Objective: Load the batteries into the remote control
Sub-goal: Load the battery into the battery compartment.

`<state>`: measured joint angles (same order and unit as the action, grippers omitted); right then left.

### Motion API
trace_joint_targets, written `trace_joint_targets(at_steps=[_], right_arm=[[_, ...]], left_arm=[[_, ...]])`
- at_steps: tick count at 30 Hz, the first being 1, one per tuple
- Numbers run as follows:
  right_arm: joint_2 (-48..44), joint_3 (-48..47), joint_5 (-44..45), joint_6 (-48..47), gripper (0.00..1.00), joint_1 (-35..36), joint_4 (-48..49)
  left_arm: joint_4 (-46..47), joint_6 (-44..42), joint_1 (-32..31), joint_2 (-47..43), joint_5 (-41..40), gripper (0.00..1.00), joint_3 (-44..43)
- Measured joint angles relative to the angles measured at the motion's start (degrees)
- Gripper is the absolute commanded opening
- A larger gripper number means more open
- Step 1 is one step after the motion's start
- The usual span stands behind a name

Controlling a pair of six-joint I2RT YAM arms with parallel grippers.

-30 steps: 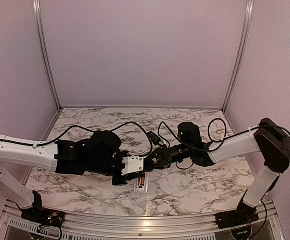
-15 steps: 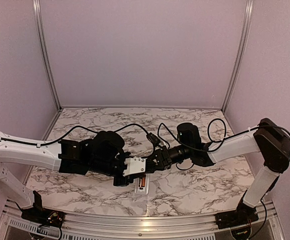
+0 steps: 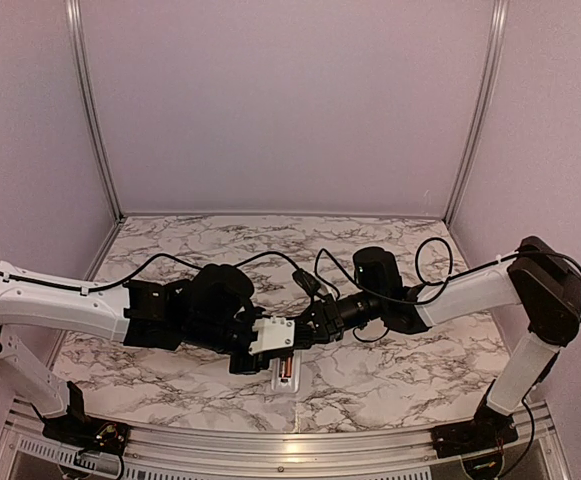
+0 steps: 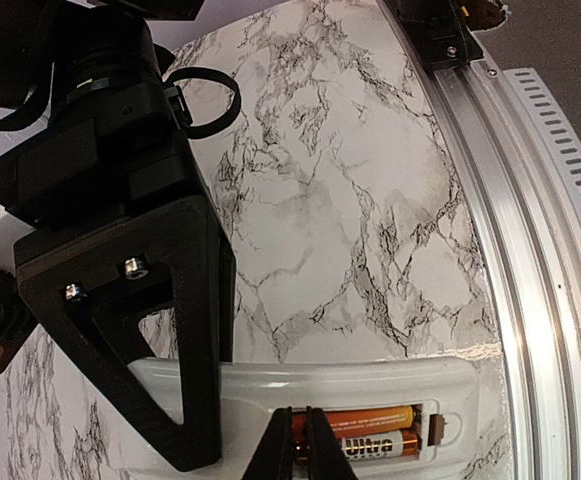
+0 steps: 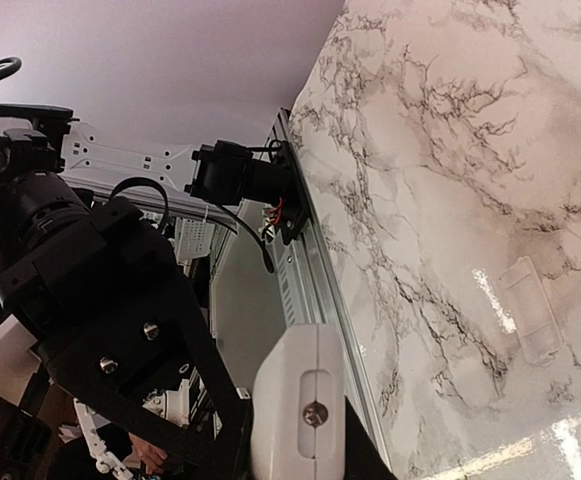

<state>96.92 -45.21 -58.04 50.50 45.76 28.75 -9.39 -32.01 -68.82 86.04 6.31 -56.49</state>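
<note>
Both batteries (image 4: 370,431) lie in the remote control (image 4: 260,385) slot, above the table (image 4: 350,200). My left gripper (image 4: 301,447) is pressed together over them. My right gripper (image 3: 306,326) hides one end, and it is closed on the remote.

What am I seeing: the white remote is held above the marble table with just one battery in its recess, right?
No: two batteries sit in it, side by side, as the left wrist view shows. The white remote is indeed held above the marble table.
</note>
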Motion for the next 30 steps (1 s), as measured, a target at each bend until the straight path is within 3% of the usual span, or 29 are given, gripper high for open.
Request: trace_joint_targets(at_steps=[11, 23, 30], right_arm=[[0.00, 0.02, 0.11, 1.46, 0.00, -0.07, 0.04], [0.72, 1.73, 0.63, 10.05, 0.00, -0.94, 8.70], [0.72, 1.99, 2.36, 12.52, 0.00, -1.51, 10.71]], left_arm=[[0.57, 0.04, 0.11, 0.52, -0.39, 0.05, -0.04], [3.28, -2.38, -2.73, 0.24, -11.85, 0.05, 0.46], [6.78, -2.58, -3.32, -0.20, -17.14, 0.13, 2.12]])
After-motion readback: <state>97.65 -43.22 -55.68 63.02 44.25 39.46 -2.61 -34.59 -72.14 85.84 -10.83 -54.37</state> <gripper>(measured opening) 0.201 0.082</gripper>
